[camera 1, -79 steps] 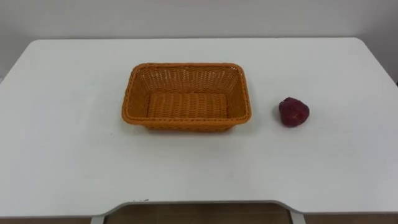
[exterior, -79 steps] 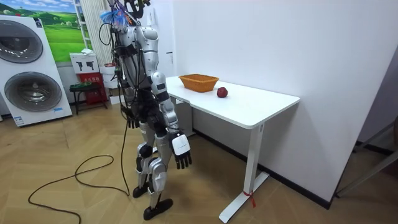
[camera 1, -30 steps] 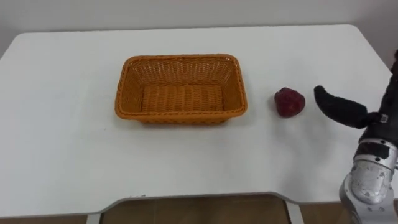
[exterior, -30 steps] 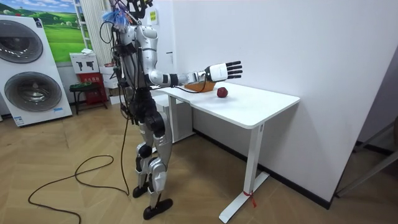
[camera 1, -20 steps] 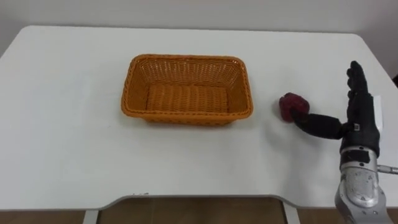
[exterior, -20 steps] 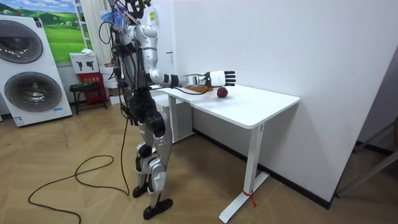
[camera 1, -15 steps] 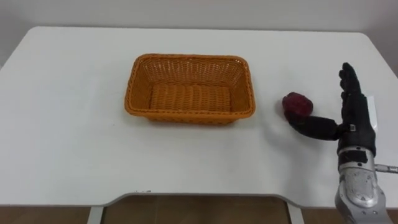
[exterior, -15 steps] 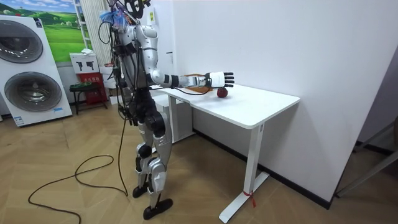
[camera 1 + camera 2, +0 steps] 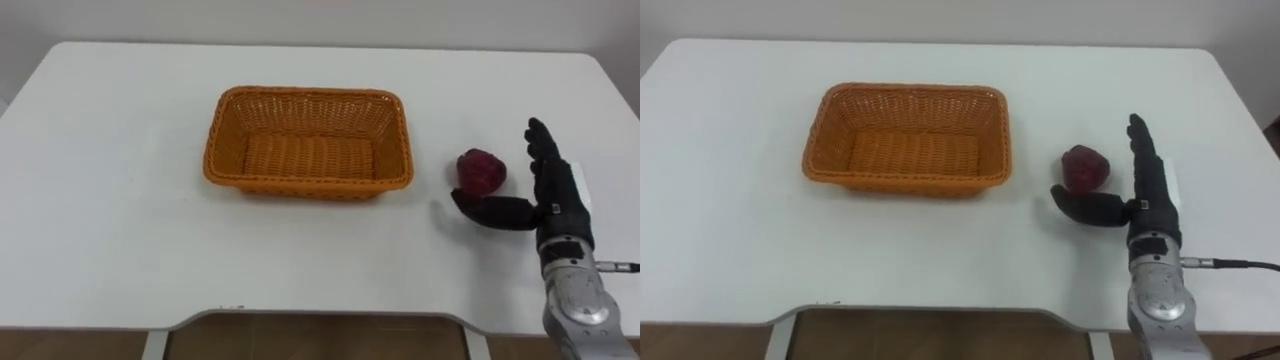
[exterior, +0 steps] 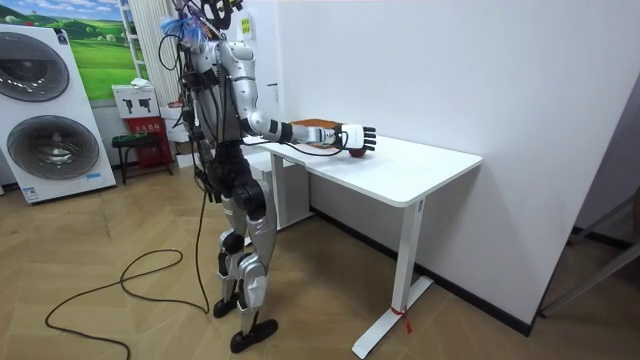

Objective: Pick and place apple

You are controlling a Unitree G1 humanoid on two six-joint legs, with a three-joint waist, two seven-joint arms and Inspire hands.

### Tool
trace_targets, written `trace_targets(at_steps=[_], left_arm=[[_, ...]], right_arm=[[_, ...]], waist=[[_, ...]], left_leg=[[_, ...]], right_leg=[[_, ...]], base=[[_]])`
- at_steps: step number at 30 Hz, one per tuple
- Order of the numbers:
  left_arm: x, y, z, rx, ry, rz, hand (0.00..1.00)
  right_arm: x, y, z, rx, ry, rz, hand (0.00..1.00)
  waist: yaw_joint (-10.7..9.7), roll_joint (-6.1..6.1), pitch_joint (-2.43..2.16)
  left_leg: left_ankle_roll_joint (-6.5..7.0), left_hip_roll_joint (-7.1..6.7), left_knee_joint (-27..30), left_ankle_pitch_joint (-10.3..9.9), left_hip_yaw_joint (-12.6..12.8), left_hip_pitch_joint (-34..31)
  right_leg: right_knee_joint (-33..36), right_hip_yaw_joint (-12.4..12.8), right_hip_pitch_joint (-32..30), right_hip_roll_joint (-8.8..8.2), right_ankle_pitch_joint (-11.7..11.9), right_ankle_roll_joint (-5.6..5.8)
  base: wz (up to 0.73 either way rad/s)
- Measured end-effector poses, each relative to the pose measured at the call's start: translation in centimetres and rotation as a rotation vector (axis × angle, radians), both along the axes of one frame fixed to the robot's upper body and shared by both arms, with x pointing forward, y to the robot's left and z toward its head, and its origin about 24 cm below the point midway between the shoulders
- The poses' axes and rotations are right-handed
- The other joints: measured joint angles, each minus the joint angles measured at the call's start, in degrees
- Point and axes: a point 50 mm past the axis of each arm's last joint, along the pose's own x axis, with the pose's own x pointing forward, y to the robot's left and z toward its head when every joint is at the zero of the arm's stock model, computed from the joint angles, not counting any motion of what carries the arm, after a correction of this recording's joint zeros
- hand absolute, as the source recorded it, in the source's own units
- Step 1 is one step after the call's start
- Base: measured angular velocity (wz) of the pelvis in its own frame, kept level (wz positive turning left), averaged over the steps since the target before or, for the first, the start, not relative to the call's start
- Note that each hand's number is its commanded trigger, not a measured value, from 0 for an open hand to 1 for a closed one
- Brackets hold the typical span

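White table (image 9: pixel 120 250) spreads across both eye views, set against a white wall. Left of its centre stands an orange wicker basket (image 9: pixel 300 187), rectangular and holding nothing. Well apart from the basket, to the right, the dark red apple (image 9: pixel 482 169) rests on the tabletop. Just right of the apple is the right hand (image 9: pixel 555 195), coming in from the lower right with its fingers (image 9: pixel 540 145) straight, pointing away from the robot. Its thumb (image 9: pixel 490 212) reaches out leftward along the near side of the apple. The hand is released and grasps nothing; whether the thumb touches the fruit cannot be told. In the room view the robot stands upright on the wood floor at the table's long side, its right arm stretched level over the tabletop.
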Motion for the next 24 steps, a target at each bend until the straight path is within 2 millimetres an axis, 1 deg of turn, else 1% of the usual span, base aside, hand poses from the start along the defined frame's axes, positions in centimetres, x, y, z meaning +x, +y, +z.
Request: trace_targets(at_steps=[4,7,10,12,15,17,20,21,23,24], left_arm=[[0.1,0.0,0.0,-0.013,0.002,-0.002,0.00],[0.1,0.0,0.0,-0.017,0.003,-0.006,0.00],[-0.1,0.0,0.0,-0.031,0.014,-0.010,0.00],[-0.2,0.0,0.0,-0.040,0.018,-0.012,0.00],[-0.2,-0.1,0.0,-0.053,0.025,-0.021,0.00],[-0.2,-0.1,0.0,-0.060,0.029,-0.031,0.00],[-0.3,0.0,0.0,-0.056,0.035,-0.039,0.00],[-0.3,0.0,0.0,-0.057,0.036,-0.039,0.00],[-0.3,0.0,0.0,-0.057,0.040,-0.038,0.00],[-0.4,0.0,0.0,-0.057,0.042,-0.038,0.00]], right_arm=[[0.6,-0.3,-0.3,0.023,0.030,0.024,0.00],[0.8,-0.9,-0.8,0.031,0.067,0.030,0.00],[1.0,-1.0,-0.8,0.032,0.078,0.047,0.00],[0.9,-1.2,-1.2,0.034,0.098,0.049,0.00],[1.1,-1.4,-1.5,0.034,0.121,0.059,0.00],[1.2,-1.9,-1.5,0.010,0.136,0.059,0.00],[1.1,-2.4,-1.8,-0.029,0.176,0.061,0.00],[1.1,-2.4,-1.8,-0.031,0.177,0.064,0.42],[1.1,-2.4,-1.8,-0.037,0.186,0.069,1.00],[1.1,-2.4,-1.8,-0.036,0.188,0.071,1.00]], waist=[[-0.1,-0.05,-0.04],[0.1,-0.20,-0.20],[0.1,-0.22,-0.22],[0.1,-0.33,-0.18],[0.3,-0.65,-0.25],[0.4,-1.06,-0.38],[1.3,-1.50,-0.41],[1.4,-1.55,-0.40],[1.6,-1.61,-0.34],[1.6,-1.60,-0.32]], left_leg=[[0.00,-0.07,0.2,0.0,-0.6,-0.4],[0.04,-0.06,0.3,0.0,-0.9,-0.4],[0.03,-0.05,0.3,0.0,-1.4,-0.2],[0.03,-0.06,0.2,0.0,-1.5,0.4],[0.03,-0.05,0.2,0.0,-1.6,0.6],[0.03,-0.06,0.2,0.0,-1.6,0.7],[0.03,-0.06,0.4,0.0,-1.6,0.8],[0.03,-0.05,0.4,0.0,-1.6,0.8],[0.03,-0.05,0.8,0.0,-1.7,0.6],[0.03,-0.05,0.9,0.0,-1.8,0.6]], right_leg=[[0.0,-0.7,0.0,-0.09,0.0,-0.01],[0.0,-1.1,0.2,-0.10,0.0,-0.01],[-0.1,-1.2,0.4,-0.08,0.0,-0.01],[-0.2,-1.4,0.8,-0.11,0.0,-0.01],[-0.2,-1.6,1.1,-0.12,0.0,-0.01],[-0.2,-1.6,1.3,-0.12,0.0,-0.01],[-0.2,-1.6,1.4,-0.10,0.0,-0.02],[-0.2,-1.6,1.4,-0.10,0.0,-0.02],[-0.2,-1.6,1.5,-0.11,0.0,-0.05],[-0.1,-1.6,1.5,-0.11,0.0,-0.05]], base=[[0.08],[0.06],[0.01],[0.02],[0.00],[0.00],[0.00],[0.00],[0.00],[0.04]])
